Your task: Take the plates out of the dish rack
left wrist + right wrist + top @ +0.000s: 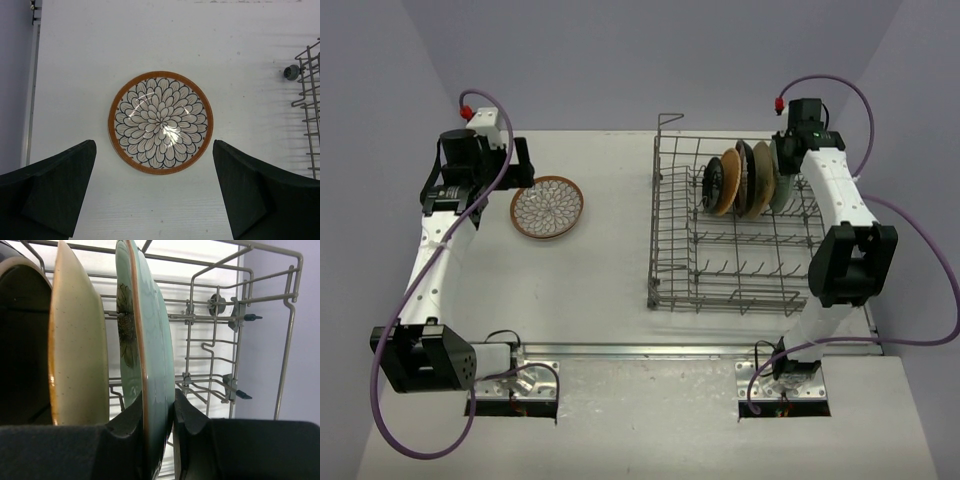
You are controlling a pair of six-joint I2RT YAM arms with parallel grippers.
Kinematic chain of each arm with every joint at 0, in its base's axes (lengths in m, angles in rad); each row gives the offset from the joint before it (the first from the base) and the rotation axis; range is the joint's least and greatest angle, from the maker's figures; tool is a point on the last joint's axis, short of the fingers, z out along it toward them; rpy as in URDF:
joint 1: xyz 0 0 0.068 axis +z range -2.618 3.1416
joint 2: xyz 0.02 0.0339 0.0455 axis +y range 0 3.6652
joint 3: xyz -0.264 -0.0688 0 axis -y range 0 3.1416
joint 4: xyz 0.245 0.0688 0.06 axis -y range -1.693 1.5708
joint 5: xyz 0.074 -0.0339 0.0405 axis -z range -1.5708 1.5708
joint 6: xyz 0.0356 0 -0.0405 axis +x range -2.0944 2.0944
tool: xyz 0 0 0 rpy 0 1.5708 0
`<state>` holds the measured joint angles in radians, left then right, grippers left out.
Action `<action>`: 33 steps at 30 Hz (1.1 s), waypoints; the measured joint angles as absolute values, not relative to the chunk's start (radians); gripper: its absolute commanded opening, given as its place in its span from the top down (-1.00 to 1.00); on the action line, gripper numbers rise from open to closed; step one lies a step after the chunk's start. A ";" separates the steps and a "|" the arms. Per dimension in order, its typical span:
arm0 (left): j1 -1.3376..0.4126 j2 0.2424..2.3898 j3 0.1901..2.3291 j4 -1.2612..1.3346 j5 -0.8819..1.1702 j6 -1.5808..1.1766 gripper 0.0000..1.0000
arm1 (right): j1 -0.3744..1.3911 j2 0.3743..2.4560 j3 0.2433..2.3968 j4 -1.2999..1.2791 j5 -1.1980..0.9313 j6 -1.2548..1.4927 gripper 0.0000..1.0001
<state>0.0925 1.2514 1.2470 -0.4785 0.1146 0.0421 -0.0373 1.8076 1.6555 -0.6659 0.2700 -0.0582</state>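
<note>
The grey wire dish rack (720, 270) stands on the right of the table. Several plates stand upright in its back row: a black one (712, 183), a tan-orange one (728, 180), a black one behind it, a cream one (763, 178) and a pale green one (781, 172). My right gripper (159, 412) is shut on the rim of the pale green plate (150, 340), which still stands in the rack next to the cream plate (75, 340). The white petal-pattern plate (547, 206) lies flat on the table at left. My left gripper (155, 190) is open and empty above it (160, 122).
The rack's raised wire loop (670, 122) stands at its back left corner. Rows of upright tines (740, 270) fill the front of the rack. The rack's corner shows at the right edge of the left wrist view (310, 100). A metal rail (690, 349) runs along the near table edge.
</note>
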 measured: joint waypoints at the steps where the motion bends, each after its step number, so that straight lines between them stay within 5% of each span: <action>1: 0.093 1.251 1.253 -0.481 0.110 0.045 -1.00 | -0.034 1.807 1.660 -0.673 0.275 -0.066 1.00; 20: 0.092 1.248 1.351 -0.498 0.097 0.075 -1.00 | 0.084 1.522 1.902 -0.535 0.330 -0.234 1.00; 26: 0.092 1.173 1.344 -0.449 0.441 0.000 -1.00 | 0.079 1.487 1.923 -0.645 0.107 -0.066 1.00; 33: 0.090 1.137 1.364 -0.326 0.835 -0.178 -0.94 | 0.078 1.406 1.810 -0.687 -0.477 0.186 1.00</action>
<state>0.0903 1.1367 1.3644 -0.3263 0.8350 -0.1775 0.0783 1.4064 1.8104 -0.6869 -0.4775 0.1861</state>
